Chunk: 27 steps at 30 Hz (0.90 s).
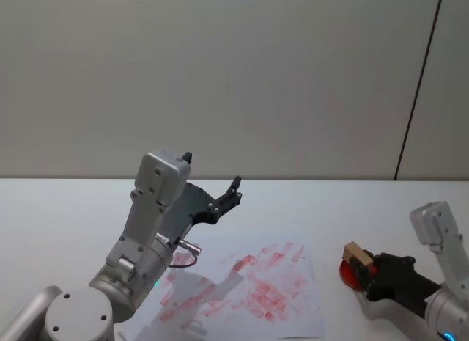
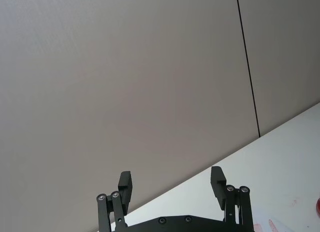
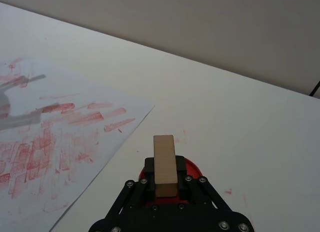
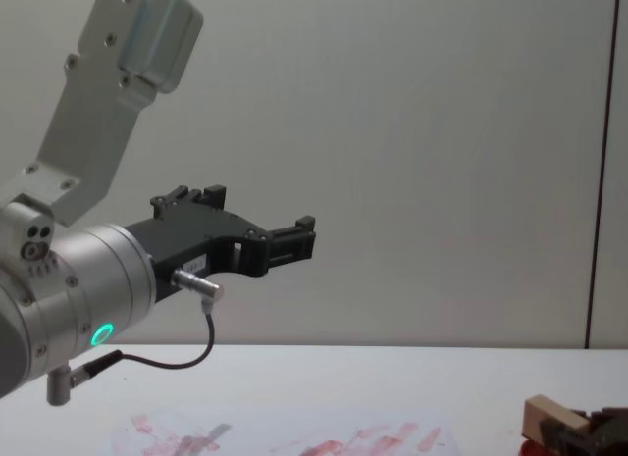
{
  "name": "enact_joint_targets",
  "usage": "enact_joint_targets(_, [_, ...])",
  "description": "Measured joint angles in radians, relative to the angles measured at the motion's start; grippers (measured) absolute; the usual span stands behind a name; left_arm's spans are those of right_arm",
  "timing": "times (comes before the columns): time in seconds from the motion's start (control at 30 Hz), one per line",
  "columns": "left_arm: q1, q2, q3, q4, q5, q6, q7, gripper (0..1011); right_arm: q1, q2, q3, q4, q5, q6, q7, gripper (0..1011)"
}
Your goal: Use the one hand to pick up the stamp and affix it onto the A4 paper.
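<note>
Stamp [image 3: 165,164] pinched in right tool [image 3: 165,184] over red ink pad [image 1: 347,274], beside A4 paper [image 1: 249,290]. Left tool [image 2: 171,187] spread, up high.

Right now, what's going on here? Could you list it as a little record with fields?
right gripper: shut on the stamp, low over the ink pad
stamp: pale wooden block, sticking out past the fingers
ink pad: red, round, on the table right of the paper
paper: white sheet, flat on the table, covered in smeared red prints
left gripper: open, empty, raised above the table
</note>
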Motion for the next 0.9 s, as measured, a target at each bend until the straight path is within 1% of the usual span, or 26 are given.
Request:
enact_joint_targets(0.13, [0.0,0.0,0.0,0.0,0.0,0.0,0.0,1003,0.0,0.001,0.001,0.007,0.003,0.004,-0.001,220])
enact_joint_targets(0.23, [0.0,0.0,0.0,0.0,0.0,0.0,0.0,1003,0.0,0.001,0.002,0.014,0.007,0.007,-0.003,276])
enact_joint_targets(0.27, [0.0,0.0,0.0,0.0,0.0,0.0,0.0,1003,0.0,0.001,0.002,0.017,0.008,0.008,-0.003,332])
enact_joint_targets(0.33, [0.0,0.0,0.0,0.0,0.0,0.0,0.0,1002,0.0,0.002,0.002,0.02,0.01,0.008,-0.004,380])
enact_joint_targets(0.37, [0.0,0.0,0.0,0.0,0.0,0.0,0.0,1003,0.0,0.002,0.003,0.02,0.011,0.008,-0.004,440])
enact_joint_targets(0.43, [0.0,0.0,0.0,0.0,0.0,0.0,0.0,1002,0.0,0.002,0.003,0.02,0.012,0.007,-0.006,480])
enact_joint_targets(0.47, [0.0,0.0,0.0,0.0,0.0,0.0,0.0,1002,-0.001,0.003,0.003,0.02,0.013,0.005,-0.007,521])
enact_joint_targets(0.57, [0.0,0.0,0.0,0.0,0.0,0.0,0.0,1002,-0.002,0.003,0.004,0.017,0.016,0.0,-0.009,594])
enact_joint_targets(0.67, [0.0,0.0,0.0,0.0,0.0,0.0,0.0,1003,-0.006,0.004,0.005,0.001,0.022,-0.015,-0.015,723])
enact_joint_targets(0.8, [0.0,0.0,0.0,0.0,0.0,0.0,0.0,1003,-0.01,0.004,0.006,-0.025,0.031,-0.03,-0.025,816])
enact_joint_targets(0.87, [0.0,0.0,0.0,0.0,0.0,0.0,0.0,1002,-0.011,0.004,0.006,-0.037,0.034,-0.035,-0.031,906])
enact_joint_targets(0.9, [0.0,0.0,0.0,0.0,0.0,0.0,0.0,1002,-0.013,0.003,0.006,-0.049,0.037,-0.039,-0.036,917])
